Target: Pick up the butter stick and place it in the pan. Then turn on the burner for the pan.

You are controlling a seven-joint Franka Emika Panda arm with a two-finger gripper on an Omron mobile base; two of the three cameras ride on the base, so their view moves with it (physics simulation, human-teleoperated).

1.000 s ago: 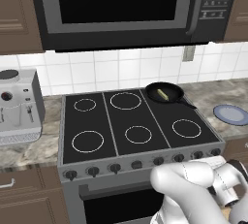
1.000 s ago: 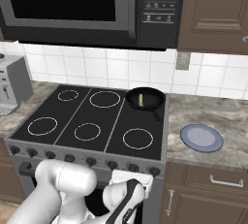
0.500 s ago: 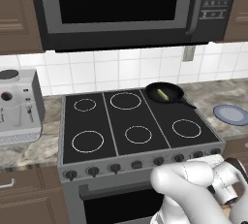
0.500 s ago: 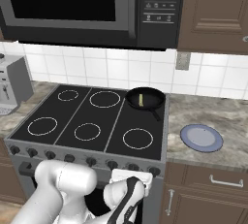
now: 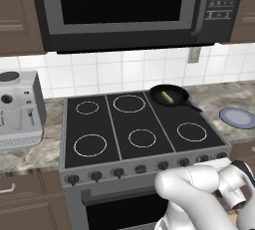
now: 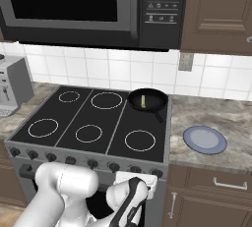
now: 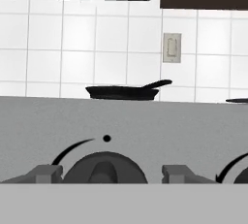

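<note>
the stove (image 5: pixel 139 134) fills the counter's middle, its black top marked with five white rings and a row of dark knobs along the front edge. the white arm bends low in front of the stove's front right corner, elbow bulging toward the camera and the hand turned in at the knob row. the pan (image 6: pixel 147 100) sits on the stove's back right corner, handle pointing toward the front right. a blue-grey plate (image 6: pixel 204 139) lies on the counter to the right of the stove. the butter stick (image 6: pixel 143 102) lies inside the pan, near its middle. in the hand view the gripper (image 7: pixel 114 173) straddles one round dark knob (image 7: pixel 103 168): its fingers (image 7: pixel 44 173) stand apart, one on each side of the knob, close beside it; whether they touch it cannot be told.
</note>
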